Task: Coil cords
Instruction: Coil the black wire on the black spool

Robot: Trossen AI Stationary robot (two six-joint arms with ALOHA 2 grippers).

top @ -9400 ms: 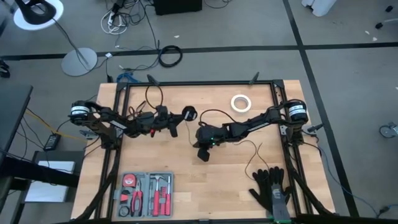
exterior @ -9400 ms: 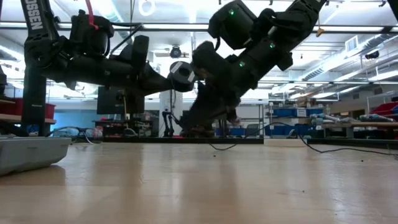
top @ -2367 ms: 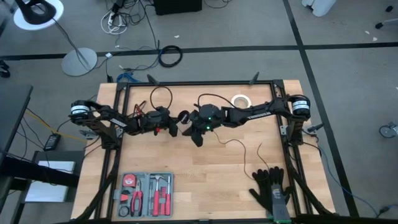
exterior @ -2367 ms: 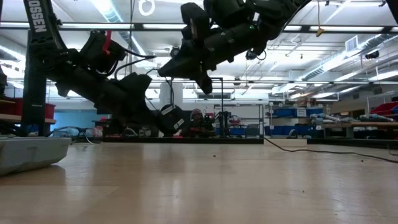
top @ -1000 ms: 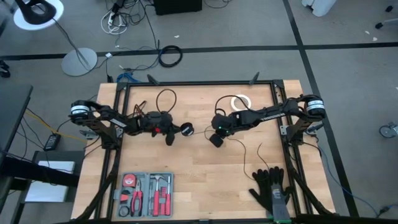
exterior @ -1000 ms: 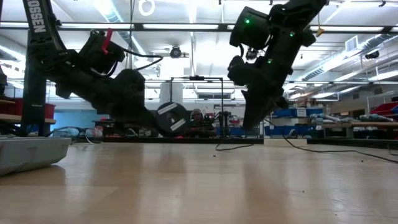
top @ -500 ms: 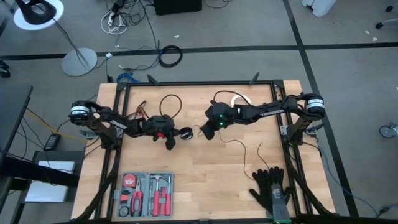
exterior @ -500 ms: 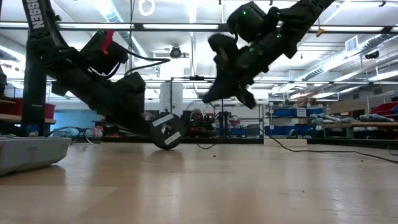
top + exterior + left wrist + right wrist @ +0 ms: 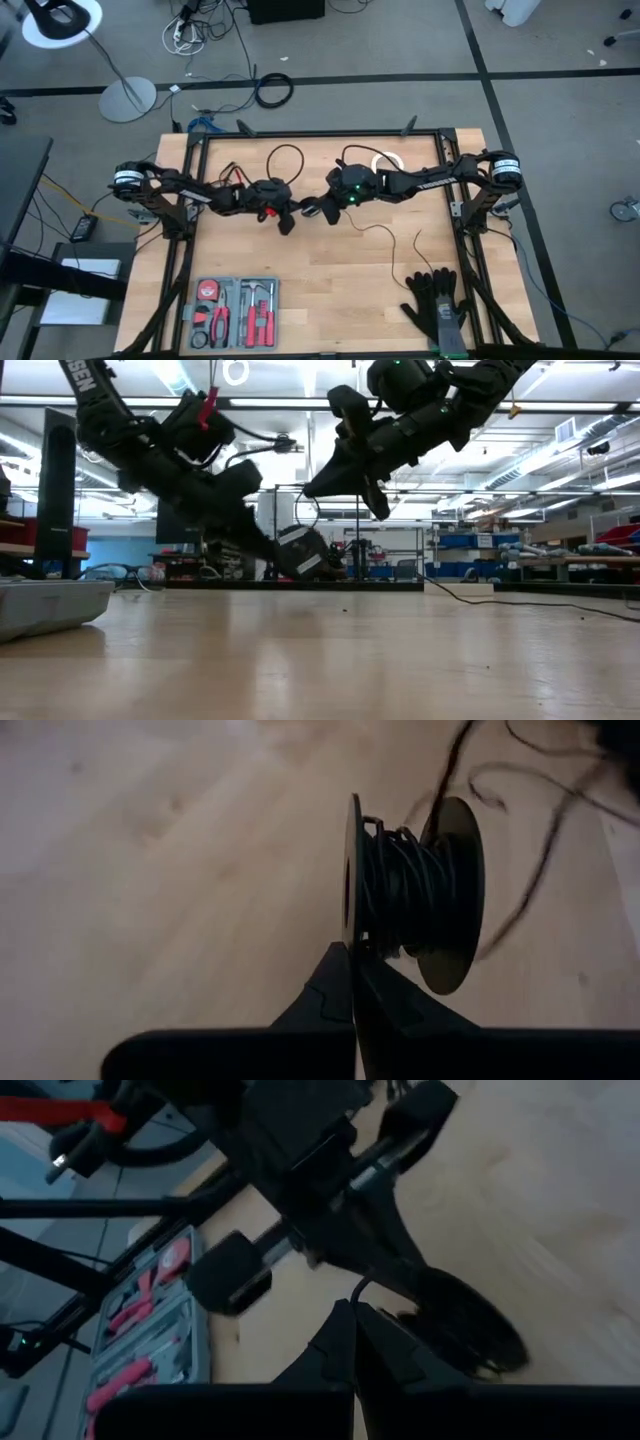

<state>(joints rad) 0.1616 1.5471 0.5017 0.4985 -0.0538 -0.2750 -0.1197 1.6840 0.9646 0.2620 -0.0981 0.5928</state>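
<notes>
- Left gripper [image 9: 352,982], shut tight on the rim of the round black puck [image 9: 410,892], near table middle in the high view.
- Right gripper [image 9: 355,1342], pinched shut on the thin black cord [image 9: 358,1288], just at 3 o'clock of the puck, up off the wood.
- Looks mid-winding: many turns already on the puck, loose cord [image 9: 385,232] trailing toward 4 o'clock on the table [image 9: 320,270].
- Next, likely: carry cord round the puck again, keep it tight, keep it between the two flat sides.
- Puck tipped on edge; flat faces pointing sideways, axis lying roughly level.
</notes>
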